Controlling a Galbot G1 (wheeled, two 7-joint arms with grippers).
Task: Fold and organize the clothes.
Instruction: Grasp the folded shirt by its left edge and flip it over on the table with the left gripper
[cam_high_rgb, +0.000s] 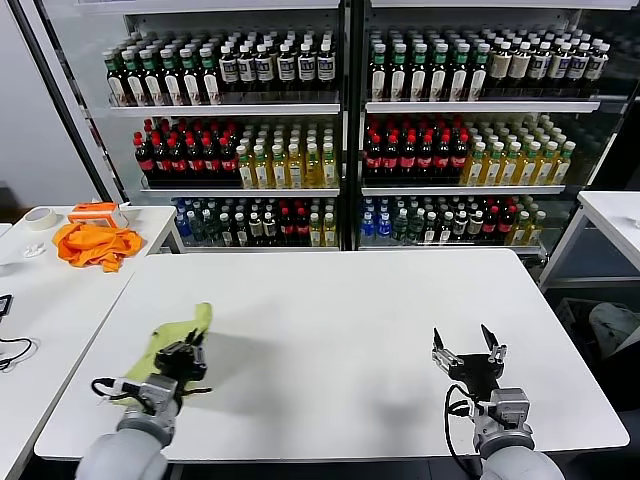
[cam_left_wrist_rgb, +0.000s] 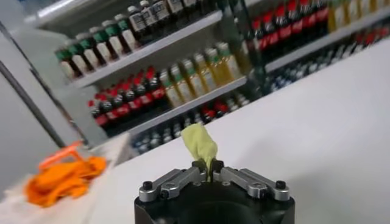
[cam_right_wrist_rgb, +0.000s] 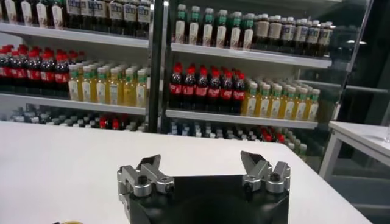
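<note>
A: Yellow-green cotton, a T-shirt (cam_high_rgb: 178, 335), is seen pinched in the closed left gripper (cam_high_rgb: 186, 357) near the white table (cam_high_rgb: 350, 330)'s front left corner, a tuft of fabric poking up between the fingertips.

B: Why is it held there?

A: An edge appears gripped so the shirt can be drawn onto the table for folding. The right gripper (cam_high_rgb: 468, 348) is held wide and empty above the table's front right, seemingly in waiting.
</note>
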